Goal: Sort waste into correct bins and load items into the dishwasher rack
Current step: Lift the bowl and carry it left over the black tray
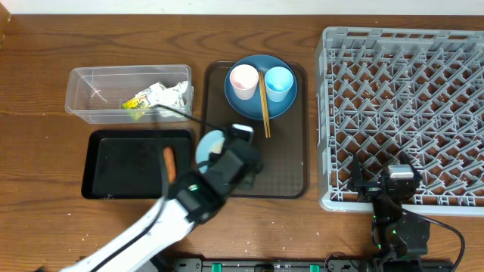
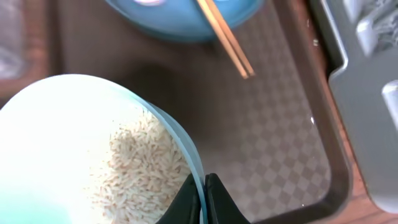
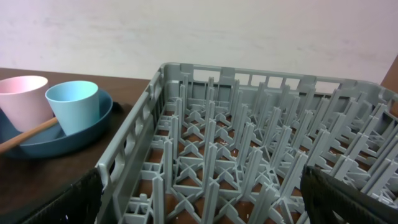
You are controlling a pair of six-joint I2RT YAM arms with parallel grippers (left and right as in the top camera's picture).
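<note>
Here, the left gripper (image 2: 203,186) is clamped on the rim of the light-blue bowl (image 2: 74,143). One dark finger (image 2: 219,202) sits outside the wall and the other inside, with the thin rim pinched between their tips. Loose white rice (image 2: 146,168) lies in the bowl's white inside, heaped toward the gripped edge and just beside the inner finger.

The bowl is over the left part of the brown serving tray (image 2: 273,143), near the edge that faces the black tray (image 1: 125,170). It is lifted off the tray.

A carrot piece (image 1: 169,162) lies in the black tray. The crumpled wrapper (image 1: 155,97) is in the clear tub (image 1: 91,94) behind it.

At the back of the serving tray the dark-blue plate (image 1: 261,66) carries the pink cup (image 1: 243,80) and the light-blue cup (image 1: 278,81). The chopsticks (image 1: 265,109) lie between the cups and reach over the plate's near rim.

The right gripper (image 3: 200,186) has its jaws spread wide and holds nothing, at the near edge of the grey dishwasher rack (image 1: 408,98).
</note>
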